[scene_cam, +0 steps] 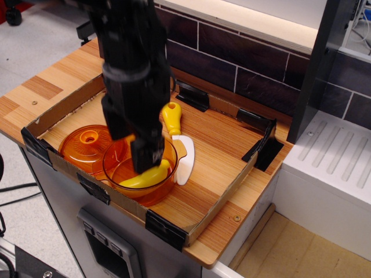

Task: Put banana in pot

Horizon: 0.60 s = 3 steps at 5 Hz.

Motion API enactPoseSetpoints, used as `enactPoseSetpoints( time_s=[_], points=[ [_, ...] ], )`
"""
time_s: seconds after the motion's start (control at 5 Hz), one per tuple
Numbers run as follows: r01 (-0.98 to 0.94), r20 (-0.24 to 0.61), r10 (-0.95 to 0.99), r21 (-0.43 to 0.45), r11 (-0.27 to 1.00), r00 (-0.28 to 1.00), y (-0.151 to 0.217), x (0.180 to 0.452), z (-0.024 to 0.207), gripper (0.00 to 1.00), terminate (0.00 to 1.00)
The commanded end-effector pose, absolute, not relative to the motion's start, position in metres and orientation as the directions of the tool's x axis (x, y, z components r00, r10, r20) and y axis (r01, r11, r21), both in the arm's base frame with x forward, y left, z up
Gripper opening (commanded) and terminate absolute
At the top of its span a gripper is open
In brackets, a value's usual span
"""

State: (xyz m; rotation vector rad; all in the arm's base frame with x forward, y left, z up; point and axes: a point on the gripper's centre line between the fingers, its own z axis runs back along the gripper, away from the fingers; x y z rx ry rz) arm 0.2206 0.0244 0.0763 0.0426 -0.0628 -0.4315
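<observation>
- banana (146, 176): lies inside pot (141, 171), on its floor; prob. light, stiff, slick plastic; take at mid-curve.
- gripper (139, 152): above pot, fingers apart, empty.
- lid (86, 145): touching pot's left side.
- knife (178, 139): just beside pot, right.
- cardboard tray (223, 197): walls hem all in.

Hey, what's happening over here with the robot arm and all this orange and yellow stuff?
A black robot arm is working over a cardboard tray on a wooden counter. The banana lies inside the pot, and the hand hangs just above it; it has let go. An orange lid sits left of the pot, and a yellow-handled knife lies to its right.
</observation>
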Motion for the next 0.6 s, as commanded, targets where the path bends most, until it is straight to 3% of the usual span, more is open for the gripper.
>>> enactPoseSetpoints(
  time_s=[0.0, 0.2, 0.4],
  points=[
    [0.308, 0.137, -0.316, 0.076, 0.948, 0.939, 0.0301, 0.2436, 0.1257, 1.00, 0.00],
    [0.308, 0.137, -0.316, 0.076, 0.948, 0.939, 0.0301, 0.2436, 0.1257, 1.00, 0.00],
    [0.308, 0.137, -0.316, 0.076, 0.948, 0.939, 0.0301, 0.2436, 0.1257, 1.00, 1.00]
  ],
)
